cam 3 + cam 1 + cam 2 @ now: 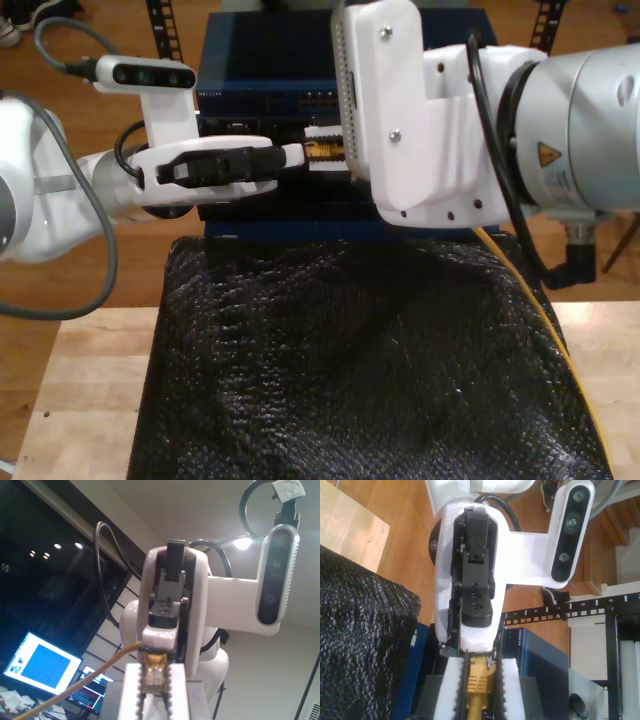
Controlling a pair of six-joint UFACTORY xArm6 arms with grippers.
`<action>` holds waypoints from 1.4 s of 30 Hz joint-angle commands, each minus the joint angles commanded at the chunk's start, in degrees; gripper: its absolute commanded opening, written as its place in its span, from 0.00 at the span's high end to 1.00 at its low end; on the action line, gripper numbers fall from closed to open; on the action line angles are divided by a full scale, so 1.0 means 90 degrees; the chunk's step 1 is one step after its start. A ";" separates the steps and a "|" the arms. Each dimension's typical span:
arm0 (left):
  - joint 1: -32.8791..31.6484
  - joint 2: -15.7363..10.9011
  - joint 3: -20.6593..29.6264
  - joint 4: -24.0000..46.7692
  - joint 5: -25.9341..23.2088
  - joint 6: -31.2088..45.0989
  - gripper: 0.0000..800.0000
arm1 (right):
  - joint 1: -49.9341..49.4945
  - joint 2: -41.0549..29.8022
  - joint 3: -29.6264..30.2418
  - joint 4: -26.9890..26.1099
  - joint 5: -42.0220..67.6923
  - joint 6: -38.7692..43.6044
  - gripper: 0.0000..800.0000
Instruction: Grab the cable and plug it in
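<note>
The cable (75,687) is thin and yellow-orange, ending in a clear plug (155,672). That plug sits between the white ridged fingers of my first gripper (155,680), which is shut on it. My second gripper (480,680) faces it tip to tip and is part open around the cable's yellow boot (479,680). In the exterior view my first gripper (303,152) reaches in from the left and my second gripper (342,150) from the right, meeting in front of a blue network switch (270,70). The cable (545,310) hangs down below the second arm.
A black foam pad (350,370) covers the wooden table (80,380) in front of the switch. A black perforated rack rail (560,611) runs beside the switch (535,650). Lit monitors (42,662) stand beyond the arms.
</note>
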 joint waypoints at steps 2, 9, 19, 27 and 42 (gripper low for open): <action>0.0000 0.0000 0.0000 0.0000 0.0000 0.0000 0.97 | -0.0010 0.0000 0.0000 0.0000 0.0010 0.0029 0.86; 0.0000 0.0000 0.0010 0.0010 0.0010 0.0000 0.95 | -0.0010 -0.0010 0.0049 0.0000 0.0000 0.0039 0.99; 0.0010 -0.0010 0.0059 -0.0010 -0.0029 0.0020 0.52 | -0.0010 -0.0010 0.0059 0.0000 0.0000 0.0166 1.00; 0.0049 -0.0020 0.0059 -0.0020 -0.0088 0.0039 0.00 | -0.0010 0.0029 0.0039 0.0010 0.0000 0.0283 1.00; 0.0869 -0.0371 -0.0186 0.0283 -0.1534 0.0147 0.00 | -0.0107 0.0821 -0.0645 -0.0020 0.0615 0.1084 1.00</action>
